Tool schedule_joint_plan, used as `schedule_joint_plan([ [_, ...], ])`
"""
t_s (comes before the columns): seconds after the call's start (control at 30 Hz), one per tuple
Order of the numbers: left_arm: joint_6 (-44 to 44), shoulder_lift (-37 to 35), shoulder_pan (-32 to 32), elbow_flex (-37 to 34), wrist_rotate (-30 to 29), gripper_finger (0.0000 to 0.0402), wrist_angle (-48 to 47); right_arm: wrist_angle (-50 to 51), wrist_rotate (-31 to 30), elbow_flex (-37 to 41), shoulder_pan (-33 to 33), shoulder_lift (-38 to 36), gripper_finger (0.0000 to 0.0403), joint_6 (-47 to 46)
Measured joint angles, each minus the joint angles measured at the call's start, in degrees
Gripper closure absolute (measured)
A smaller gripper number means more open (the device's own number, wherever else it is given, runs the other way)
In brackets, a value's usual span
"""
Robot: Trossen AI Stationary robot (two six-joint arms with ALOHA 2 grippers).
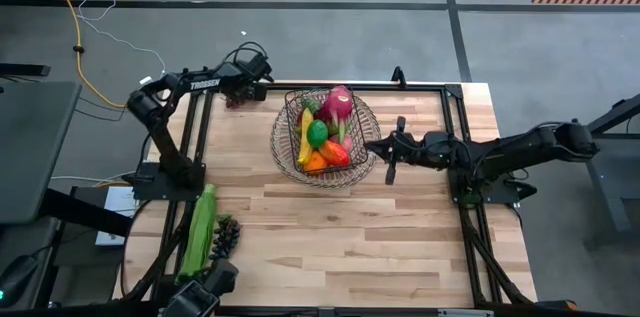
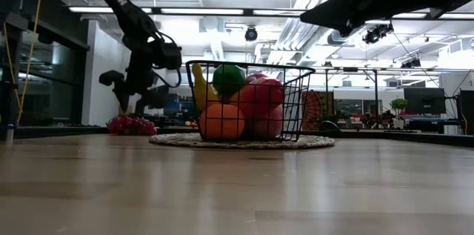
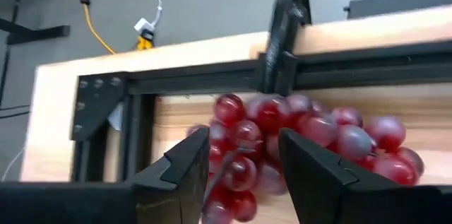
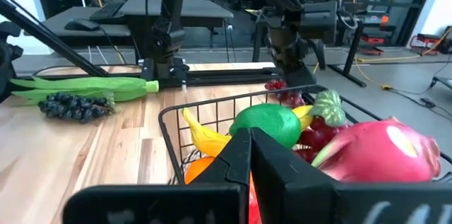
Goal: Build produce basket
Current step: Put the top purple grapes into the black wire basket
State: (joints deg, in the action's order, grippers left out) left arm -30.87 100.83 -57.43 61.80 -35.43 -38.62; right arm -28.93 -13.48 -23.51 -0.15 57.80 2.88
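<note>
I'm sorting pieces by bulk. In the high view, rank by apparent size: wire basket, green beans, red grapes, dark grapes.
1. wire basket
2. green beans
3. red grapes and dark grapes: both small clusters, and the red ones are partly hidden by the left gripper, so unranked.

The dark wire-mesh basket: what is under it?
The dark wire-mesh basket stands on a round woven wicker tray, whose rim shows all around its base. The tray's middle is covered by the basket and the fruit inside, so anything else there cannot be seen.

High view looks straight down; low view level (both share the basket (image 1: 322, 137)).
</note>
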Motion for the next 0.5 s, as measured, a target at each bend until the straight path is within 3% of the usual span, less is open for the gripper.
schedule_joint_plan([
  [0.17,0.01,-0.65,-0.34,0.00,-2.15,0.0245,-0.63,0.00,0.07,0.00,-0.06,0.00,0.0402,-0.05],
  [0.5,1.06,1.21,-1.86,-0.09,1.04,0.0245,-0.47,-0.01,0.16,0.00,-0.04,0.00,0.0402,-0.07],
])
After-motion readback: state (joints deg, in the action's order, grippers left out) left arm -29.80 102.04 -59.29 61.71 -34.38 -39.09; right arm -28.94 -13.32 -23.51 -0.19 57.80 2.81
